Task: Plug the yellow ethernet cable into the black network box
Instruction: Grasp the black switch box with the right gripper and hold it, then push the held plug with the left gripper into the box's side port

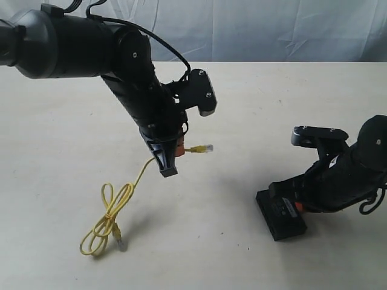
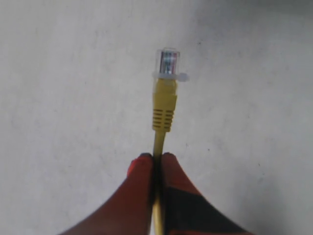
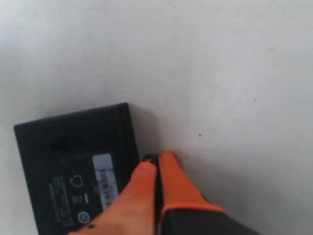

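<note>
The yellow ethernet cable [image 1: 138, 176] has one end up in the air. Its clear plug [image 2: 167, 61] sticks out sideways and points toward the right side of the counter [image 1: 242, 109]. The left gripper [image 2: 156, 157] is clenched on the cord just behind the yellow boot [image 2: 164, 105]. Its orange fingers [image 2: 139, 181] are squeezed so close that only the thin cord fits between them. From there the cable hangs down to the counter and ends in a small messy loop [image 1: 109, 211]. The other plug [image 1: 122, 243] lies flat just beside the loop.

The black network box [image 1: 281, 217] lies flat on the right side of the counter, well apart from the raised plug. Only bare counter lies between the two (a clear path). The box has a small white label [image 3: 105, 178] on its top.

The right gripper [image 3: 155, 157] is down low at the box. Its two fingers are pressed together, and I can see nothing between them. The tips sit right at one long edge of the box, one finger over the box top and the other over the counter. I cannot tell if they touch the box.

A wrinkled white cloth [image 1: 272, 30] hangs behind the counter.
</note>
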Controlling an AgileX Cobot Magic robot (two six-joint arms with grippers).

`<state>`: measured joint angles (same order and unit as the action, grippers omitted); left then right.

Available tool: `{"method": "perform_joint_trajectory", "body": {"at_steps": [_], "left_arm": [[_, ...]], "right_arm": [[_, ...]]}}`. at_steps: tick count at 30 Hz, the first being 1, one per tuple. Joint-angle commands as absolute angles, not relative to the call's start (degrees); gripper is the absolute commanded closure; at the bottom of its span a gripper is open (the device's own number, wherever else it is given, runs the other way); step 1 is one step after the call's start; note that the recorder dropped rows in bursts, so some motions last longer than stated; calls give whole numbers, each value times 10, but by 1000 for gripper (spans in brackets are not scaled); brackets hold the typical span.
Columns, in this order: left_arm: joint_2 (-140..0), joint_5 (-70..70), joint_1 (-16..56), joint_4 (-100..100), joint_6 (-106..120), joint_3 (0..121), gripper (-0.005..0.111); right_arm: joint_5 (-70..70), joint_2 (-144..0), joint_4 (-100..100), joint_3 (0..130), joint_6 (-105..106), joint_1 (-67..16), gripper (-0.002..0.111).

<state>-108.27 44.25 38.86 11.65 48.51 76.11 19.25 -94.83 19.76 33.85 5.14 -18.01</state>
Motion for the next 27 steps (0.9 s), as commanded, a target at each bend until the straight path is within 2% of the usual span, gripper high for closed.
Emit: {"method": "perform_joint_trajectory", "body": {"at_steps": [1, 6, 14, 27], "left_arm": [[-1065, 465, 404, 106, 435, 749, 107], [-1050, 468, 461, 92, 390, 715, 107], [-1077, 415, 539, 107, 389, 702, 107], [-1148, 346, 555, 150, 399, 702, 107]], "right_arm": [[225, -921, 197, 347, 54, -143, 109], [266, -899, 202, 376, 72, -91, 109], [277, -917, 202, 380, 76, -93, 109], [255, -946, 258, 380, 125, -126, 109]]}}
